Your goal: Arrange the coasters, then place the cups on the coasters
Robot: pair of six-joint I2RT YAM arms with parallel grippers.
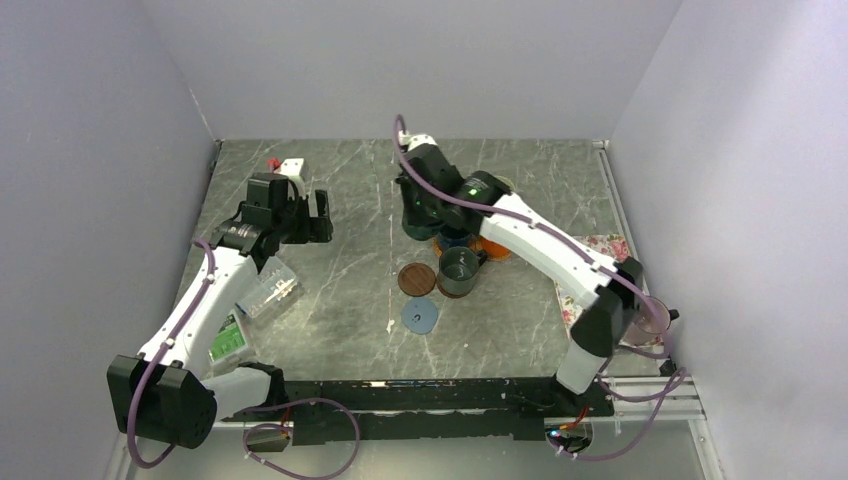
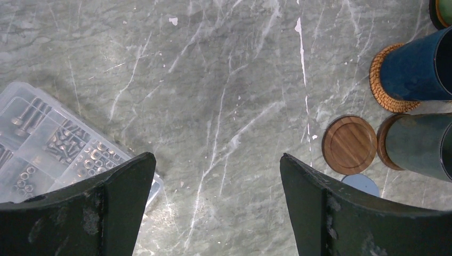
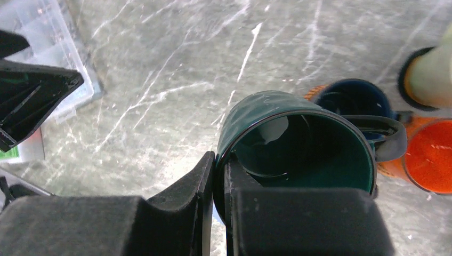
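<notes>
My right gripper (image 3: pixel 218 160) is shut on the rim of a dark green cup (image 3: pixel 298 144), one finger inside and one outside; from above it sits mid-table (image 1: pixel 420 222). To the right of it stand a dark blue cup (image 3: pixel 352 96), an orange cup (image 3: pixel 432 160) and a cream cup (image 3: pixel 432 80). A second dark green cup (image 1: pixel 460 270) stands on a dark brown coaster (image 2: pixel 382 141). A bare brown coaster (image 1: pixel 415 279) and a blue-grey coaster (image 1: pixel 420 316) lie nearby. The dark blue cup rests on a tan woven coaster (image 2: pixel 381 90). My left gripper (image 2: pixel 217 156) hangs open over bare table.
A clear plastic box (image 1: pixel 270 290) of screws lies under the left arm, with a green packet (image 1: pixel 230 340) beside it. A floral tray (image 1: pixel 600 262) lies at the right under the right arm, with a mauve cup (image 1: pixel 650 320) near its front end. Grey walls enclose the table.
</notes>
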